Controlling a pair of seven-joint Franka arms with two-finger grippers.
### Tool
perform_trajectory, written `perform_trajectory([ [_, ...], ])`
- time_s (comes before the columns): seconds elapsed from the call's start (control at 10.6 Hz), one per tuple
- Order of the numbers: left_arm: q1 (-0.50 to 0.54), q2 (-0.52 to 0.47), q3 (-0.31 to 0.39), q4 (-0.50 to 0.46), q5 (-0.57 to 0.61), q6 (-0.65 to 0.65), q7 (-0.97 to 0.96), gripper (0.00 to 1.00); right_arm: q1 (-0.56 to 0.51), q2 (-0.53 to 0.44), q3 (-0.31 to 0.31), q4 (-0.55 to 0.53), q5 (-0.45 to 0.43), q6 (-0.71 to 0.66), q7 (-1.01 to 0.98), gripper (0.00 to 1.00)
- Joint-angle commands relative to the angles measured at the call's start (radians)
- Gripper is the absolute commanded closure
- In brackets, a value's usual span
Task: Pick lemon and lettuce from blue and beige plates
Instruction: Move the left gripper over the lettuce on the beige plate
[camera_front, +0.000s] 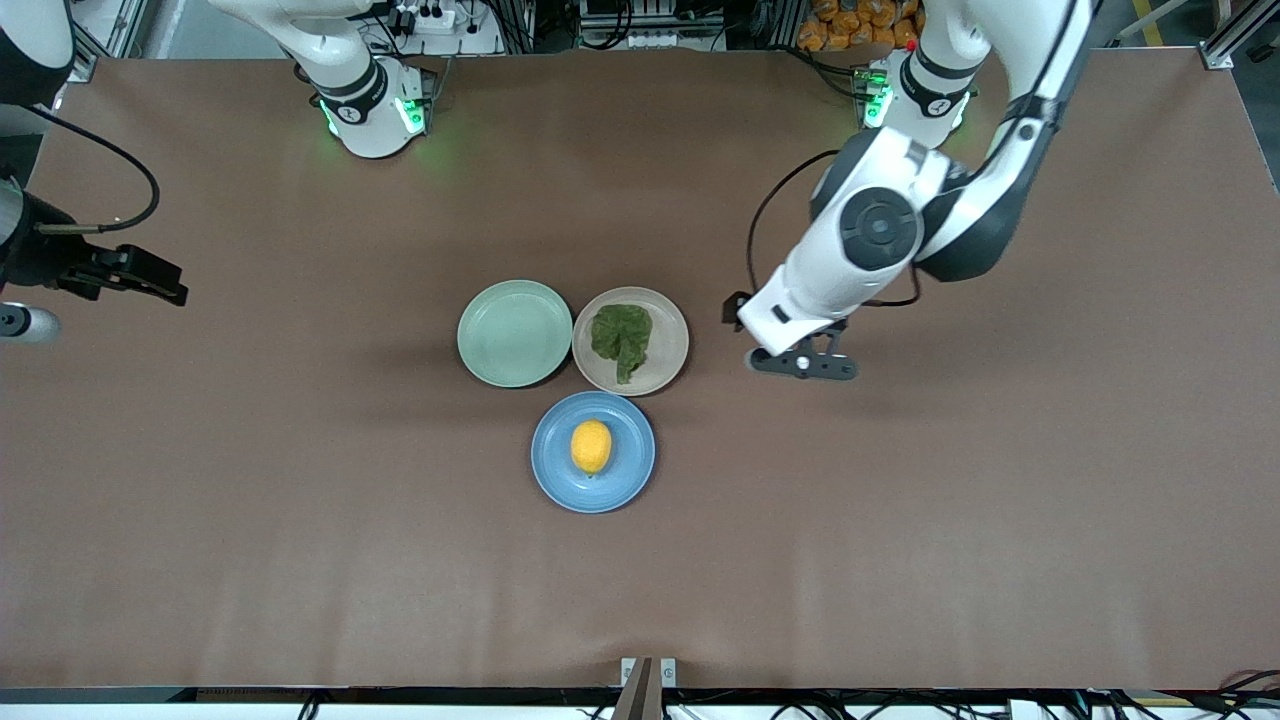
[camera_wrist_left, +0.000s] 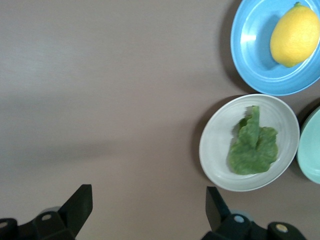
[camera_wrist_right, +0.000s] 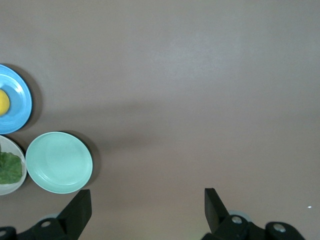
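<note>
— so, where's the lemon (camera_front: 591, 446) right now?

— sitting in the middle of the blue plate (camera_front: 560, 480), the plate nearest the front camera. nothing touches it.

— and the lettuce (camera_front: 621, 340)?

— flat on the beige plate (camera_front: 672, 330), just above the blue one in the front view and toward my left arm's end of the worktop (camera_front: 300, 520). its stem points down toward the blue plate. both are untouched, so as i judge it, nothing of the task is done yet: two picks are left.

— what's beside them?

— a mint-green plate (camera_front: 514, 333), bare, right next to the beige one on the side toward my right arm. the three plates huddle together, rims nearly meeting.

— your hands?

— my left hand (camera_front: 803, 364) hangs over bare worktop near the beige plate, fingers (camera_wrist_left: 80, 202) spread wide and holding nothing; its wrist view shows the lettuce and lemon off to one side, not between the fingers. my right hand (camera_front: 135, 275) waits well apart at its own end of the worktop, fingers (camera_wrist_right: 80, 207) also spread and empty.

— who goes first, you think?

— the left hand is closest to the lettuce, so i'd guess that one, but it hasn't lined up over it yet.
</note>
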Motion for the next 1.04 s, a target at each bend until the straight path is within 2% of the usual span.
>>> perform_trajectory([
  [0.0, -0.059, 0.103, 0.014, 0.084, -0.007, 0.043, -0.103, 0.0, 0.013, 0.027, 0.026, 0.001, 0.021, 0.03, 0.093, 0.0],
  [0.09, -0.082, 0.143, 0.016, 0.106, 0.005, 0.081, -0.16, 0.0, 0.017, 0.042, 0.047, 0.001, 0.021, 0.043, 0.148, 0.0],
  [0.28, -0.133, 0.212, 0.016, 0.141, 0.07, 0.111, -0.269, 0.0, 0.058, 0.083, 0.05, 0.001, 0.021, 0.08, 0.221, 0.0],
  [0.66, -0.225, 0.292, 0.019, 0.143, 0.101, 0.172, -0.392, 0.0, 0.098, 0.171, 0.11, 0.002, 0.022, 0.18, 0.382, 0.0],
  [0.95, -0.285, 0.358, 0.025, 0.143, 0.149, 0.274, -0.484, 0.0, 0.127, 0.248, 0.148, 0.002, 0.022, 0.299, 0.512, 0.0],
])
